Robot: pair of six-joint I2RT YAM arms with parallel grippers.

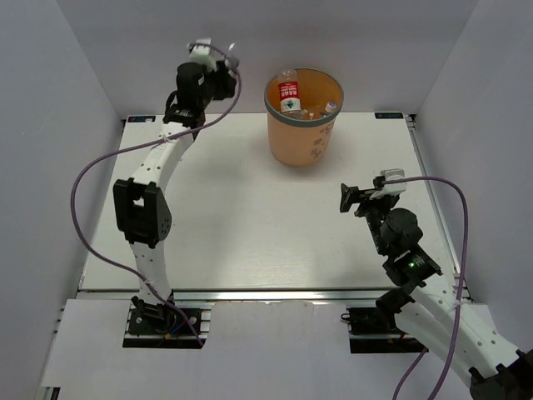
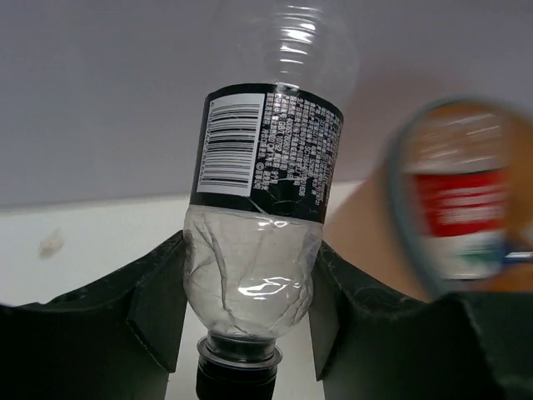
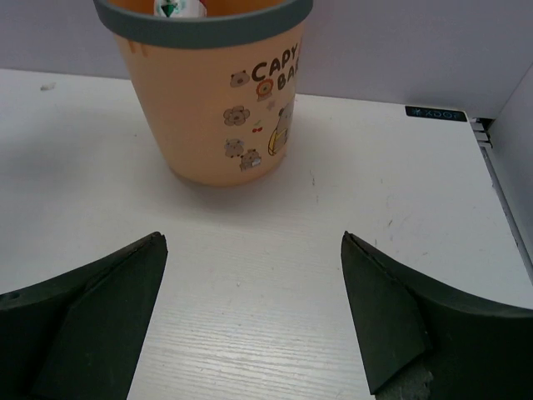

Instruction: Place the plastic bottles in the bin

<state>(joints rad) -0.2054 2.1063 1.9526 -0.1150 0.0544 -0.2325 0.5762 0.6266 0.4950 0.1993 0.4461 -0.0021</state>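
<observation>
Near right: right gripper spread wide, empty, high over the counter; best left parked there. Far left: left gripper clamped on a dark-labelled bottle, raised just left of the bin. Carry right over the rim, clear of the red-labelled bottle inside, and only then release.

Crinkled clear glossy plastic bottle; smooth matt orange plastic bin; white wood-grain table, faintly scuffed
</observation>
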